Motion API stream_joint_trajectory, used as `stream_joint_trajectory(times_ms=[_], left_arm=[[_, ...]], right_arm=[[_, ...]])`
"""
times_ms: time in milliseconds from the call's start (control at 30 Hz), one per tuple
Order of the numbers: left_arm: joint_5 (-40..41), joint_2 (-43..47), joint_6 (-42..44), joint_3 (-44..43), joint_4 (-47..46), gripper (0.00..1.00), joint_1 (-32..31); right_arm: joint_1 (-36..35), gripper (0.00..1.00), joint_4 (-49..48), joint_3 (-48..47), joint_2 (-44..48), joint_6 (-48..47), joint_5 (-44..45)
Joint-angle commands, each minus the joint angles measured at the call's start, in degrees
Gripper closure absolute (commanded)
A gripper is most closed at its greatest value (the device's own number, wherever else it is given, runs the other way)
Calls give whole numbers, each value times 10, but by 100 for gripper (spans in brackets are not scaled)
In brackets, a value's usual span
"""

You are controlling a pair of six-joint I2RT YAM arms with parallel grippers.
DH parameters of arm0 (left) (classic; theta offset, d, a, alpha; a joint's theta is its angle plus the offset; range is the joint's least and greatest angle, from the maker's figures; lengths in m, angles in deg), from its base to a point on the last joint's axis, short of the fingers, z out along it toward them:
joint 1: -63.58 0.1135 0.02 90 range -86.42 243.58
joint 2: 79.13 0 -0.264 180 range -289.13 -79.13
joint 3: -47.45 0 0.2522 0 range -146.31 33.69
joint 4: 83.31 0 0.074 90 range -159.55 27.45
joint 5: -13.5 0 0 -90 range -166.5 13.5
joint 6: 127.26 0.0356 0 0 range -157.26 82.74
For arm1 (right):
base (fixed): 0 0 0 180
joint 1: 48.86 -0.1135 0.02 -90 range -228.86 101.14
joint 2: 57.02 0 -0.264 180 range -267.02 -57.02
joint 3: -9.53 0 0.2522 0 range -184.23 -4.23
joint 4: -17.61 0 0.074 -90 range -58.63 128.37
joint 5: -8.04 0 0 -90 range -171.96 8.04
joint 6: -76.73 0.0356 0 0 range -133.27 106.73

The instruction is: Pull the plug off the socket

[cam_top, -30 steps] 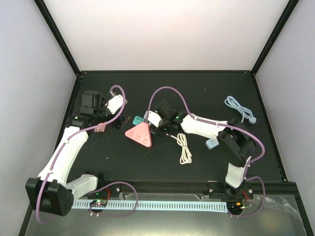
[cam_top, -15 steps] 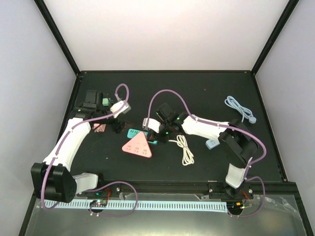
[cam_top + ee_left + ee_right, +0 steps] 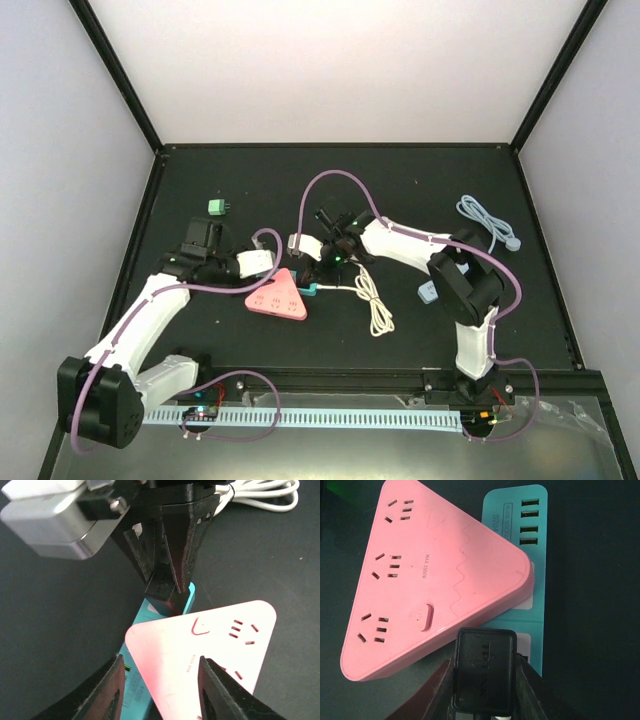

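Observation:
A black plug (image 3: 485, 672) sits in a teal socket strip (image 3: 532, 555), with my right gripper (image 3: 485, 676) shut on its sides. A pink triangular socket block (image 3: 420, 575) lies partly on top of the teal strip. From above, the right gripper (image 3: 322, 270) is at the pink block's (image 3: 277, 297) back corner, over the teal strip (image 3: 311, 289). My left gripper (image 3: 160, 680) is open, its fingers straddling the pink block's (image 3: 215, 650) near corner, one over the teal strip (image 3: 134, 682). The plug (image 3: 164, 592) is just beyond.
A coiled white cable (image 3: 375, 302) runs right from the end of the teal strip. A green adapter (image 3: 217, 207) lies at the back left, a pale blue adapter (image 3: 430, 291) to the right, and a light blue cable (image 3: 487, 220) at the far right.
The left arm swung from the back left to the pink block and its jaws narrowed. The pink block and teal strip shifted nearer. The green adapter now lies uncovered.

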Motion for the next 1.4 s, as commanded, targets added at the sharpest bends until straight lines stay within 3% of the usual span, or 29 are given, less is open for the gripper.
stream_joint_trajectory(times_ms=[0, 133, 233, 433, 800, 1067, 1367], left_arm=[[41, -8, 24, 7, -60, 63, -34], [93, -46, -7, 2, -101, 75, -77], [98, -72, 9, -5, -94, 78, -93], [129, -107, 22, 1, -111, 79, -115], [261, -163, 44, 16, -131, 82, -163], [274, -142, 67, 40, -132, 88, -165], [223, -21, 21, 60, -177, 88, -131]], right_arm=[[0, 99, 54, -16, -21, -33, -35], [3, 99, 64, -16, -18, -45, -35], [7, 99, 68, -15, -13, -48, -37], [10, 99, 65, -13, -8, -48, -44], [11, 99, 66, -15, -3, -47, -60], [10, 99, 59, -19, 0, -41, -64], [14, 99, 37, 8, 2, -43, -35]])
